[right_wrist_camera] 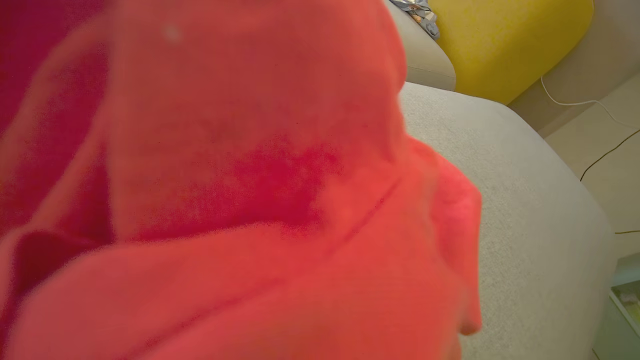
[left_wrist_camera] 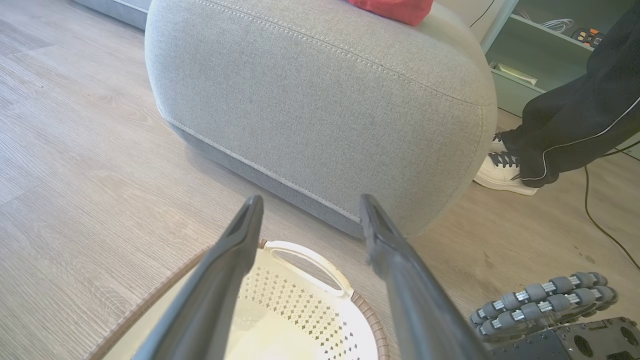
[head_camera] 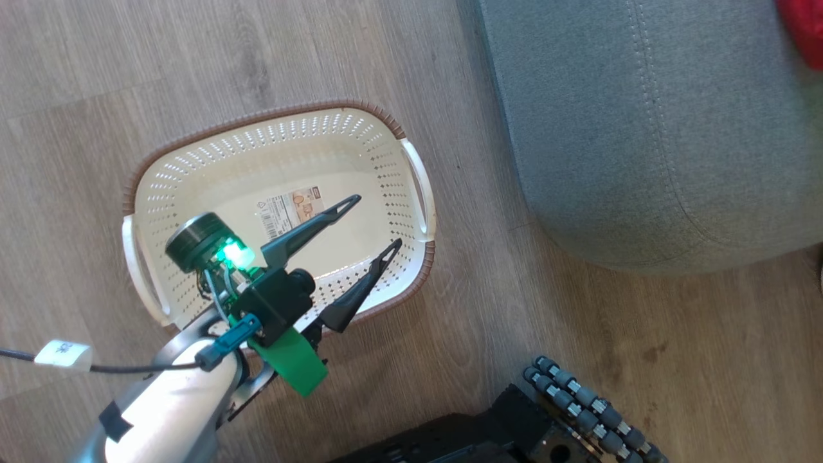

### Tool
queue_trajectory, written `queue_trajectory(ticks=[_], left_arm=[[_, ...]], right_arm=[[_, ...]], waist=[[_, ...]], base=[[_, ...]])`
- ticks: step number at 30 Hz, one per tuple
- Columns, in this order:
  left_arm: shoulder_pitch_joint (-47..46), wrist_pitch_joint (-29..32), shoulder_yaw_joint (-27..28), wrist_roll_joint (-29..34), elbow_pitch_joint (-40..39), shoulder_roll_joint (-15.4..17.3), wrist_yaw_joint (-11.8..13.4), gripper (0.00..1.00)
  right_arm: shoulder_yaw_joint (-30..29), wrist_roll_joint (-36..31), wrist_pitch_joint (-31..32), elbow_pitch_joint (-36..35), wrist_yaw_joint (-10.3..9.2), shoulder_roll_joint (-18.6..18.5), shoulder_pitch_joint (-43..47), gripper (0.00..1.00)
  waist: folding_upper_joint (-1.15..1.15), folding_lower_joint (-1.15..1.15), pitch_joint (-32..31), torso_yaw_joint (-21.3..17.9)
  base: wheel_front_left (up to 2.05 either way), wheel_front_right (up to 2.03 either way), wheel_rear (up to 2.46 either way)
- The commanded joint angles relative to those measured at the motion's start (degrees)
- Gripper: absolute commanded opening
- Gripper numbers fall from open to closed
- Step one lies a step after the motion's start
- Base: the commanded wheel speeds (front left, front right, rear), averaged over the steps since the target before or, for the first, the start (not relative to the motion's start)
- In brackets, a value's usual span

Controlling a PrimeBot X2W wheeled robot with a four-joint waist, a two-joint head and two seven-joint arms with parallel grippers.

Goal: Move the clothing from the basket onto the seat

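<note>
The cream basket (head_camera: pixel 283 116) stands on the wood floor, its bare base showing a paper label (head_camera: pixel 290 211). My left gripper (head_camera: pixel 378 220) hovers open over the basket's right half with nothing between its fingers; in the left wrist view this gripper (left_wrist_camera: pixel 311 200) points past the basket's handle (left_wrist_camera: pixel 310 310) toward the seat (left_wrist_camera: pixel 320 100). The grey seat (head_camera: pixel 643 128) lies to the basket's right. Red clothing (head_camera: pixel 804 26) rests on top of it (left_wrist_camera: pixel 395 7). Red clothing (right_wrist_camera: pixel 225 175) drapes right before the right wrist camera, hiding the fingers, above the seat (right_wrist_camera: pixel 525 200).
A person's dark trouser leg and white shoe (left_wrist_camera: pixel 505 170) stand beside the seat's far corner, near a shelf (left_wrist_camera: pixel 540 45) and a floor cable (left_wrist_camera: pixel 595 215). My base's roller wheels (head_camera: pixel 591 411) sit at the bottom. A yellow cushion (right_wrist_camera: pixel 505 40) lies beyond the seat.
</note>
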Motion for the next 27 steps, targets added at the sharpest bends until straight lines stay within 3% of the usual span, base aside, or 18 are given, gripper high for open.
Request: queue_trajectory(ticks=[1,6,7,8,9,17,27], left_arm=[[-0.62,-0.29,1.31,0.22,-1.37,0.14,-0.07,1.0],[-1.56,-0.29,1.3,0.28,-1.27,-1.15,-0.07,1.0],[-1.6,-0.29,1.24,0.27,-1.21,-1.39,-0.07,1.0],[-1.61,-0.29,1.15,0.26,-1.13,-1.6,-0.07,1.0],[-1.59,-0.29,1.07,0.26,-1.02,-1.78,-0.07,1.0],[-1.05,-0.29,0.9,0.92,-0.28,-2.69,-0.07,1.0],[0.37,-0.29,1.21,1.24,0.22,-5.88,-0.07,1.0]], right_arm=[[1.12,-2.04,-0.15,-0.87,-0.01,-0.08,-1.17,0.0],[1.24,-4.9,0.09,0.19,-0.01,0.59,-2.32,0.0],[1.02,-5.24,0.16,0.36,-0.01,0.65,-2.39,0.15],[0.92,-5.64,0.17,0.49,-0.01,0.69,-2.4,0.44],[0.82,-6.01,0.14,0.59,-0.01,0.71,-2.39,1.0],[-1.72,-6.12,0.35,2.42,-0.01,0.63,-2.56,1.0],[0.72,-7.87,2.39,4.88,-0.01,0.66,-1.56,1.0]], waist=[[0.0,0.0,-0.01,0.17],[0.0,0.0,-0.29,0.81],[0.0,0.0,-0.43,0.92],[0.0,0.0,-0.62,1.03],[0.0,0.0,-0.84,1.1],[0.0,0.0,-3.58,1.29],[0.0,0.0,-10.36,0.25]], base=[[0.0,0.0,0.0],[0.0,0.0,0.0],[0.0,0.0,0.0],[0.0,0.0,0.0],[0.0,0.0,0.0],[0.0,0.0,0.0],[0.0,0.0,0.0]])
